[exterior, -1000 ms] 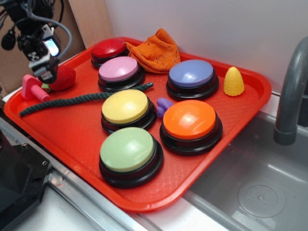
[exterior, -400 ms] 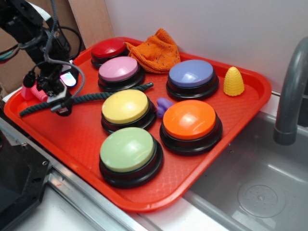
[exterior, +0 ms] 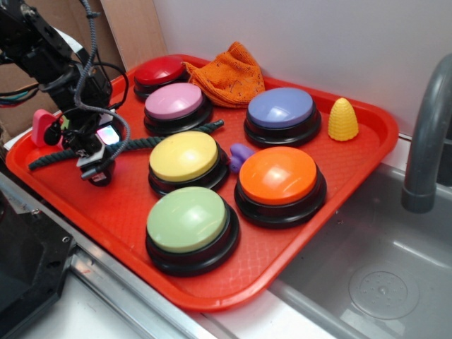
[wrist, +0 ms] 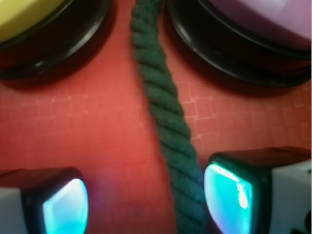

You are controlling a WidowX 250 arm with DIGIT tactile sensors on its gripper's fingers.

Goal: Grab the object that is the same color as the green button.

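The long dark green twisted rope (wrist: 165, 117) is lying on the red plastic tray (exterior: 113, 205) toward its left edge, running lengthwise between the open jaws of the gripper (wrist: 146, 200), hugging the right-hand pad (wrist: 226, 195).

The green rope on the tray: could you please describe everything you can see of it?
The green rope is a long, thin, dark green cord of twisted strands, fibrous-looking. It lies flat on the red tray, running from near the tray's left edge up between the pink button and the yellow button, ending in a slightly frayed tip. The gripper is low over it, open, its fingers straddling it; the rope lies close against the right finger, and contact is unclear.
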